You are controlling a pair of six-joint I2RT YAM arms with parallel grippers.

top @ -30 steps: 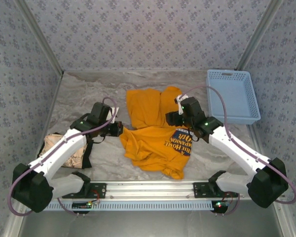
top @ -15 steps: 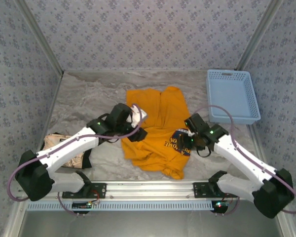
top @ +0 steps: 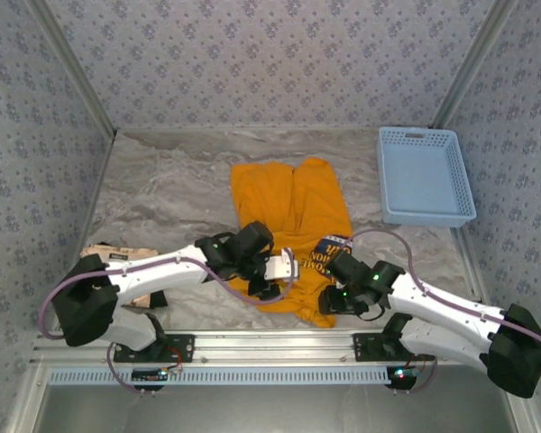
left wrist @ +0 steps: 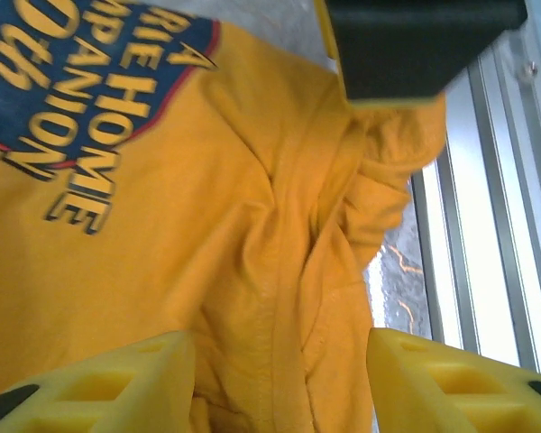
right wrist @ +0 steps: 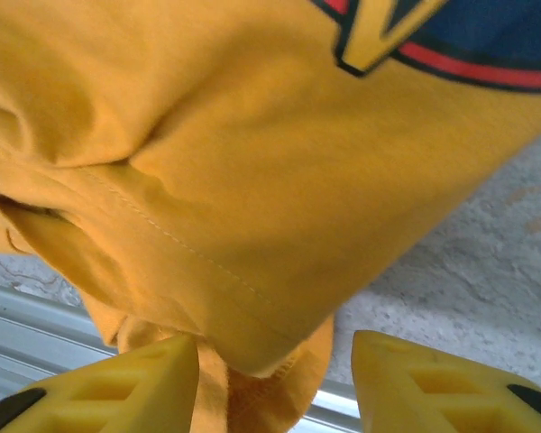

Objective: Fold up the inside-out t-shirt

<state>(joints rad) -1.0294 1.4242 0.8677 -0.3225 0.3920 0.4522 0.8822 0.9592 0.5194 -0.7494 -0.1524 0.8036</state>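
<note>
Centrally on table point(top: 171, 180), crumpled orange-yellow t-shirt point(top: 288, 198), left fingers point(left wrist: 108, 379) and right fingers point(right wrist: 117, 383) parted astride its folds, gripping nothing

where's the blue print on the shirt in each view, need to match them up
top external: blue print on the t-shirt's near right part.
left wrist: upper left corner.
right wrist: top right edge.
shared landmark: the metal rail just past the shirt's near hem.
</note>
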